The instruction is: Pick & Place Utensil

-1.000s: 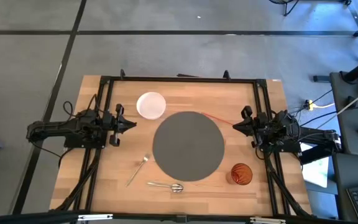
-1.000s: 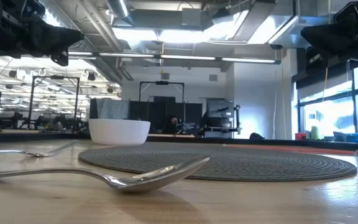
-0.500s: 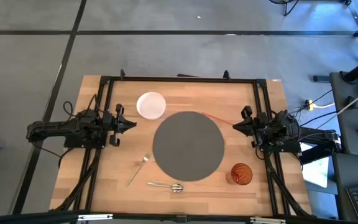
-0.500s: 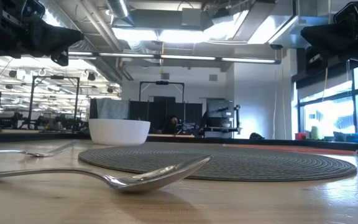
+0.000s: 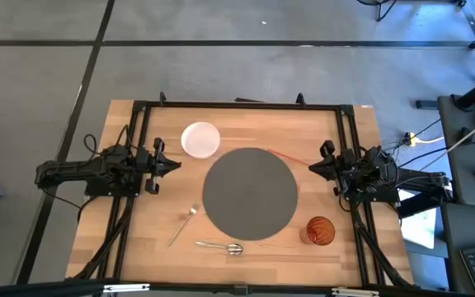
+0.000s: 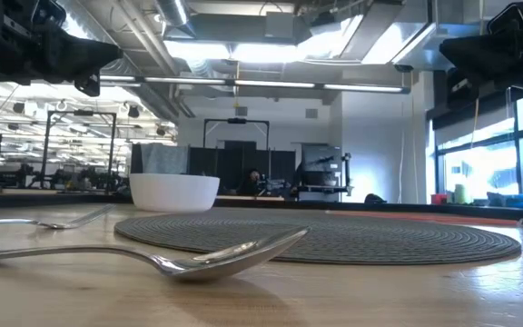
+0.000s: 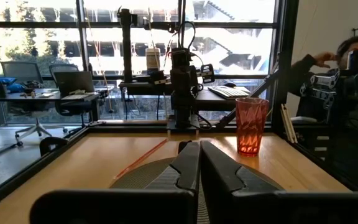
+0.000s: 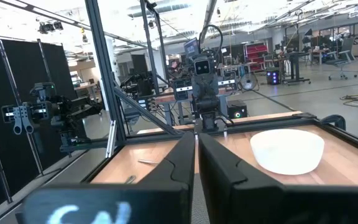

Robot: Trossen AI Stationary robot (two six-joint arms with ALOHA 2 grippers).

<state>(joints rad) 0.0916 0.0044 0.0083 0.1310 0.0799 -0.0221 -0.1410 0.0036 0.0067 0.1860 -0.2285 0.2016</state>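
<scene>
A metal spoon (image 5: 221, 246) lies flat on the wood near the table's near edge; in the low view the spoon (image 6: 198, 259) is closest to the camera. A metal fork (image 5: 183, 225) lies slanted to its left, fork (image 6: 48, 221). A round dark woven placemat (image 5: 249, 193) covers the table's middle. My left gripper (image 5: 176, 164) hovers shut at the table's left side, above the wood; its fingers (image 7: 197, 163) meet. My right gripper (image 5: 312, 166) hovers shut at the right side; its fingers (image 8: 196, 155) meet. Neither touches a thing.
A white bowl (image 5: 199, 139) stands left of the mat toward the far edge. A red tumbler (image 5: 320, 230) stands near the right near corner. A thin red stick (image 5: 291, 157) lies by the mat's far right rim. A black frame (image 5: 237, 105) rims the table.
</scene>
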